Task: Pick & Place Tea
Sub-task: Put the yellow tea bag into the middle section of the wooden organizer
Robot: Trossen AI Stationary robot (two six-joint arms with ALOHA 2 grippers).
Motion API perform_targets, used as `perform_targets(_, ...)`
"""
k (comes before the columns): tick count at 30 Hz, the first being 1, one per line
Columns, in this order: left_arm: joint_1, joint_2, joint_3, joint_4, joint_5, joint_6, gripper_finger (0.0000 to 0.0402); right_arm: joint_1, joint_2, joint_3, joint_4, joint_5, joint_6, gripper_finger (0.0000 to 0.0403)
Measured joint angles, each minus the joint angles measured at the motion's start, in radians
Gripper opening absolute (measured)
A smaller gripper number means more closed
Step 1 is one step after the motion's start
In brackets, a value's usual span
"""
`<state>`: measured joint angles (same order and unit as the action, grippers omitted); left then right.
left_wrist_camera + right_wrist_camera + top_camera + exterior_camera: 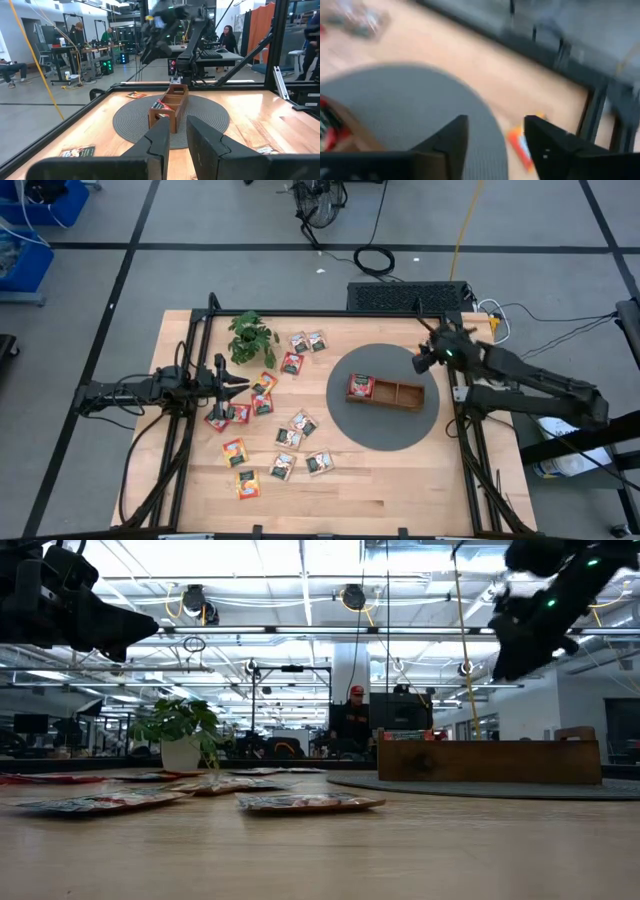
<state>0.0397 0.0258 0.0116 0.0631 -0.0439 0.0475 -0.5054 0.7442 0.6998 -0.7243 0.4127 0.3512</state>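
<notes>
1. Right gripper (422, 363) released, empty, above the round grey mat's (345, 415) 2 o'clock edge.
2. Left gripper (243, 383) fingers nearly together, empty, at bench (400, 480) 9 o'clock.
3. Red square paper tea sachet (360, 387) in long brown wooden tray's (400, 394) 9 o'clock compartment; the other sachets (285, 465) scattered on bench.

I see the tea sachets (262, 402) lying flat on the counter, scattered loosely between the left edge and the round grey mat (385, 430). They are small square paper packets, printed red, orange-yellow or white-green. Three lie near the far side (305, 343), several in the middle, and some closer to the near edge (246, 484). One red sachet (360, 387) rests inside the left compartment of the wooden tray (410, 396).
</notes>
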Motion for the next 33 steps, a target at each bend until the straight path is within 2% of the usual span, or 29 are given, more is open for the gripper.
perform_targets(5,0.0,0.0,0.0,0.0,0.0,0.0,0.0072,-0.233,0.225,0.067,-0.057,-0.156,-0.021,0.0238)
perform_targets(8,0.0,0.0,0.0,0.0,0.0,0.0,0.0072,-0.345,0.354,0.101,-0.063,-0.253,-0.014,0.0248)
perform_targets(12,0.0,0.0,0.0,0.0,0.0,0.0,0.0072,-0.43,0.506,0.161,-0.057,-0.338,0.028,0.0249)
perform_targets(21,0.0,0.0,0.0,-0.001,0.0,0.0,0.0072,-0.476,0.7,0.201,-0.083,-0.217,-0.018,0.0249)
perform_targets(24,0.0,0.0,0.0,0.0,0.0,0.0,0.0072,-0.475,0.734,0.201,-0.079,-0.246,0.03,0.0249)
perform_targets(28,0.0,0.0,0.0,0.0,0.0,0.0,0.0072,-0.497,0.783,0.199,-0.08,-0.338,0.094,0.0249)
perform_targets(33,0.0,0.0,0.0,-0.001,0.0,0.0,0.0072,-0.502,0.831,0.198,-0.075,-0.296,0.112,0.0249)
